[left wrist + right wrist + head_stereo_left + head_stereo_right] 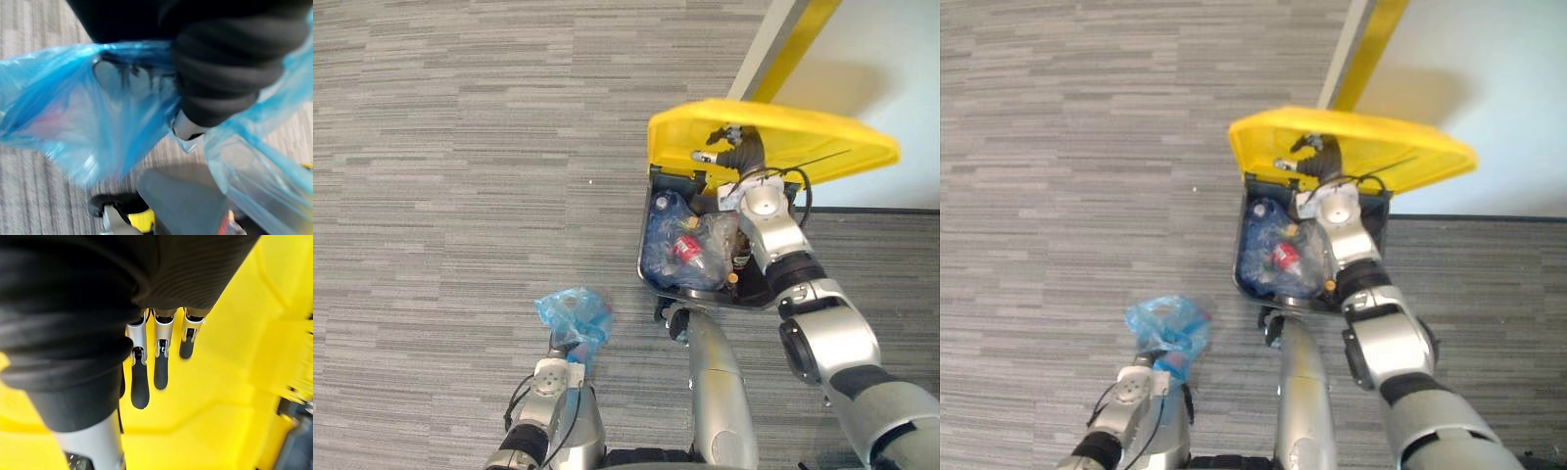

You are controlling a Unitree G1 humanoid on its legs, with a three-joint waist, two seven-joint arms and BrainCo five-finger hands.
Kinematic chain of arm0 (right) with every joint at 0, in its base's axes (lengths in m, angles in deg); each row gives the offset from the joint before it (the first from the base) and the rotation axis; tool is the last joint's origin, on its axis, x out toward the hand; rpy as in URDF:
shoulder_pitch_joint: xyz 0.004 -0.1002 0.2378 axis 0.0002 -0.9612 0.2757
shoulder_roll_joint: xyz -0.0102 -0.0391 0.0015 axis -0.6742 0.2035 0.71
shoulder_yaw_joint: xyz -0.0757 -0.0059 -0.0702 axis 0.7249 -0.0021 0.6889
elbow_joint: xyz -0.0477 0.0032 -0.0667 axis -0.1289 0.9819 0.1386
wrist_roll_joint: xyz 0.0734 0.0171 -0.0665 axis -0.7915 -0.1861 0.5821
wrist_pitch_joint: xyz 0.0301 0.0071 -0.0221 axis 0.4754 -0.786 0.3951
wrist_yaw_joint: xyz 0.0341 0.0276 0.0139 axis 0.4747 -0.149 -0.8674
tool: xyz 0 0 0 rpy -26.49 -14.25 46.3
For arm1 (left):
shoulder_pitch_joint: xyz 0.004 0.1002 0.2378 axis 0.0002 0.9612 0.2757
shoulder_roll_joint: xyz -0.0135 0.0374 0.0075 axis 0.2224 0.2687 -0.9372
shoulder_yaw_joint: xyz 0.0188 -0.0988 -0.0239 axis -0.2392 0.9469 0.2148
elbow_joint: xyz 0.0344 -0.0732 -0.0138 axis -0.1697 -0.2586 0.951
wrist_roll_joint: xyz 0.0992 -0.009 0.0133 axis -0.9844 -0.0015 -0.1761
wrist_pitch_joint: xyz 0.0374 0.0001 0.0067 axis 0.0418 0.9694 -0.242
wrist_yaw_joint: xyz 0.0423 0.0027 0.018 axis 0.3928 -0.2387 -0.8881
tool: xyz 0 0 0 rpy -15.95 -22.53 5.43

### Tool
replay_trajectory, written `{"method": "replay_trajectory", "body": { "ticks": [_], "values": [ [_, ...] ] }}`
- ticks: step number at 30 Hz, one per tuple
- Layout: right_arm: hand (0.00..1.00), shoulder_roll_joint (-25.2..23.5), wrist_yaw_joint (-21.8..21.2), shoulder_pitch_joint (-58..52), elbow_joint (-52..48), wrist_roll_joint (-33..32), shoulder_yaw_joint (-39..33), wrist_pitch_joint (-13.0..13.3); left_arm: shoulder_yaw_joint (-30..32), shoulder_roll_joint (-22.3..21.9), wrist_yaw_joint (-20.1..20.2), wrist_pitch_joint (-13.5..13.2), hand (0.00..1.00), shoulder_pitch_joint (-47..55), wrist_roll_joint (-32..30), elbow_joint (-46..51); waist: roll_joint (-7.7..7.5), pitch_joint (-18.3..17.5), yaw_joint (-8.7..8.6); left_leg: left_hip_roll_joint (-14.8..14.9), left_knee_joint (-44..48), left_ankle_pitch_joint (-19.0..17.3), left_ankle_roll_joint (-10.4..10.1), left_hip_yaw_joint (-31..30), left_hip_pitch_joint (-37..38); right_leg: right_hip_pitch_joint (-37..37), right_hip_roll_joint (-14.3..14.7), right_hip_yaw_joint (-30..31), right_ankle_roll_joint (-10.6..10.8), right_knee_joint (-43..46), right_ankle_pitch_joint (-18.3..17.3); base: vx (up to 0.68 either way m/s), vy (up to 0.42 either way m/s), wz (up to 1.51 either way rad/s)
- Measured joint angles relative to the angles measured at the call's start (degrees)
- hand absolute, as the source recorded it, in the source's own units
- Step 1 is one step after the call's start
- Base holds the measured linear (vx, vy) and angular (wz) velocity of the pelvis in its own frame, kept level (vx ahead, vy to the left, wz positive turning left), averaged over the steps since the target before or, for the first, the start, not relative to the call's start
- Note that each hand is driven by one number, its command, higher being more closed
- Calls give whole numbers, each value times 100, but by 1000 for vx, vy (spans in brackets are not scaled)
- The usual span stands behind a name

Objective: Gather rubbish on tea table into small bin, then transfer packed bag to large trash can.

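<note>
While grey striped carpet floor [460, 147] takes up most of the head views, a pale wall [891, 78] with a slanting yellow stripe [798, 39] closes off the 1 o'clock corner.

At about 2 o'clock from the middle stands the large trash can [646, 264], a dark tub seen from above. Its yellow lid [822, 137] is swung up and open at the tub's 12 o'clock edge. Crumpled blue sacks [666, 245] of rubbish lie inside, on the tub's 9 o'clock side, with clear film beside them. Among them lies a red-labelled bottle [688, 247]; its print is too small to read.

At 7 o'clock in the head views the blue bag [573, 311] is held off the carpet, well apart from the can and outside it. This packed bag has not gone in yet.

Reaching in from 5 o'clock, the right hand [729, 157] is up against the lid's underside. Its wrist view shows the fingers [139, 387] straight and side by side, their dark tips lying on the yellow plastic, propping the lid.

At the bag's 6 o'clock edge is the left hand [563, 345]. Its wrist view shows the blue film bunched and pulled taut at the hand, with a silver finger [188, 129] curled into it, gripping the bag.
</note>
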Motion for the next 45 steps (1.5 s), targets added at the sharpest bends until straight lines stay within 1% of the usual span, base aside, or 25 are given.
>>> {"method": "replay_trajectory", "body": {
  "ticks": [2, 6, 9, 10, 13, 14, 16, 18, 19, 20, 21, 22, 24, 25, 26, 27, 28, 30, 34, 36, 40, 43, 45],
  "values": [
    [0, 23, -11, 55, -2, 1, 31, 0, -117, -3, 5, -12, 100, -26, 10, 95, 1, -1, -29, 4, -5, 3, -6, 14, 26, 12, 0, 1, -1, 14, 0, 14, 2, -2],
    [0, 86, -19, 82, -161, 4, 39, 0, -134, -12, 8, -34, 100, -34, 99, 277, 31, -18, -53, 3, -8, 3, -5, 33, 85, 83, 0, 12, -6, -8, 3, 0, 0, 0],
    [0, 199, -21, 97, -228, 5, 41, 4, -273, -3, 9, -75, 100, -72, 139, 433, 143, -85, -77, 0, -27, 13, 25, 27, 92, 146, 0, 4, -82, -101, 49, -29, 16, 4],
    [0, 294, -23, 99, -228, 4, 131, -2, -358, -1, 13, -87, 100, -69, 216, 605, 238, -145, -69, -3, -39, 15, 50, 23, 91, 160, 0, -1, -96, -134, 58, -25, 12, 3],
    [0, 328, -26, 99, -227, 5, 237, -8, -381, 6, 19, -118, 100, -81, 288, 891, 308, -188, -78, -19, -88, 43, 43, 18, 104, 161, -3, -2, -102, -150, 62, 0, 0, 0],
    [0, 329, -27, 98, -227, 6, 236, -25, -534, -17, 7, -117, 100, -63, 391, 1268, 310, -189, -76, -48, -195, 125, 15, 16, 167, 182, -16, -1, -102, -159, 62, 0, 0, 0],
    [0, 326, -27, 97, -227, 9, 235, -64, -694, -45, 9, -114, 100, -22, 446, 1647, 310, -189, -74, -65, -240, 163, 29, 8, 197, 200, -27, -1, -99, -162, 60, 0, 0, 0],
    [0, 326, -25, 96, -227, 24, 233, -133, -1055, -160, 45, -116, 100, 49, 562, 2433, 310, -189, -71, -152, -243, 204, 9, 12, 221, 221, -84, 0, -102, -151, 62, -39, 10, 3],
    [0, 326, -24, 96, -227, 30, 233, -151, -1109, -171, 62, -116, 100, 58, 596, 2545, 310, -189, -71, -160, -247, 217, 15, 15, 233, 229, -98, 0, -96, -154, 58, -46, 8, 0],
    [0, 319, -24, 75, -227, 51, 233, -191, -1278, -205, 148, -119, 100, 103, 693, 2908, 311, -189, -68, -180, -291, 215, 30, 27, 309, 288, -116, 0, -35, -175, 13, -54, 4, -2],
    [0, 309, -24, 7, -226, 149, 233, -231, -1391, -228, 224, -142, 100, 150, 811, 3270, 311, -189, -67, -192, -365, 220, 64, 36, 424, 385, -116, -4, -34, -206, -7, -53, 2, -1],
    [0, 309, -24, -20, -225, 166, 233, -237, -1429, -225, 252, -156, 100, 149, 849, 3362, 314, -191, -71, -191, -381, 224, 72, 36, 461, 415, -115, -4, -35, -211, -8, -71, -4, 0],
    [0, 308, -25, -101, -226, 252, 234, -235, -1551, -206, 354, -238, 100, 145, 1009, 3903, 321, -237, -72, -176, -457, 230, 83, 11, 506, 448, -111, -5, -35, -258, -8, -73, -26, -2],
    [0, 308, -25, -102, -226, 252, 234, -235, -1554, -198, 356, -238, 100, 142, 1013, 3944, 321, -237, -72, -176, -467, 230, 84, 9, 507, 448, -109, -6, -35, -263, -7, -47, -28, -2],
    [0, 311, -29, -109, -225, 255, 234, -235, -1577, -155, 373, -240, 100, 129, 1153, 4178, 319, -238, -78, -184, -568, 233, 86, 1, 550, 453, -99, -16, -34, -288, -6, -36, -36, 1],
    [0, 313, -48, -113, -226, 266, 244, -235, -1664, -123, 393, -242, 100, 108, 1362, 4421, 333, -247, -80, -190, -695, 264, 140, -15, 606, 475, -85, -46, -36, -311, -9, -27, -38, 3],
    [0, 315, -50, -115, -225, 268, 247, -235, -1695, -127, 397, -243, 100, 86, 1399, 4477, 345, -255, -82, -197, -727, 281, 135, -22, 618, 484, -75, -65, -37, -327, -9, -15, -42, 1],
    [0, 320, -104, -117, -224, 365, 258, -236, -1987, -133, 455, -249, 100, -343, 1632, 4798, 358, -263, -74, -156, -846, 392, 101, -58, 679, 503, -19, -103, -52, -354, -18, -12, -33, -2],
    [0, 320, -131, -116, -224, 385, 295, -236, -2283, -185, 513, -271, 100, -1163, 1711, 5035, 358, -267, -115, -149, -945, 437, 83, -54, 700, 503, -19, -107, -53, -373, -19, -21, -13, 1],
    [0, 330, -155, -104, -226, 428, 382, -235, -2331, -289, 446, -302, 100, -1556, 1701, 5036, 362, -270, -178, -130, -976, 442, 90, -58, 702, 500, -12, -134, -56, -374, -23, -47, -28, 3],
    [0, 406, -230, -95, -226, 465, 458, -236, -2337, -386, 322, -303, 100, -2007, 1673, 5023, 362, -270, -266, -116, -1005, 472, 79, -55, 703, 491, -8, -142, -67, -373, -31, -25, -13, 1],
    [0, 481, -251, -92, -227, 465, 490, -236, -2341, -389, 267, -307, 100, -2282, 1652, 4865, 361, -270, -311, -90, -1026, 472, 79, -51, 701, 483, -6, -142, -67, -380, -31, -43, -21, 0],
    [0, 510, -280, -27, -228, 465, 525, -241, -2333, -389, 237, -304, 100, -2610, 1559, 4484, 336, -297, -355, -80, -1044, 473, 76, -29, 643, 399, 10, -139, -66, -388, -31, -53, -27, -2]
  ]
}}
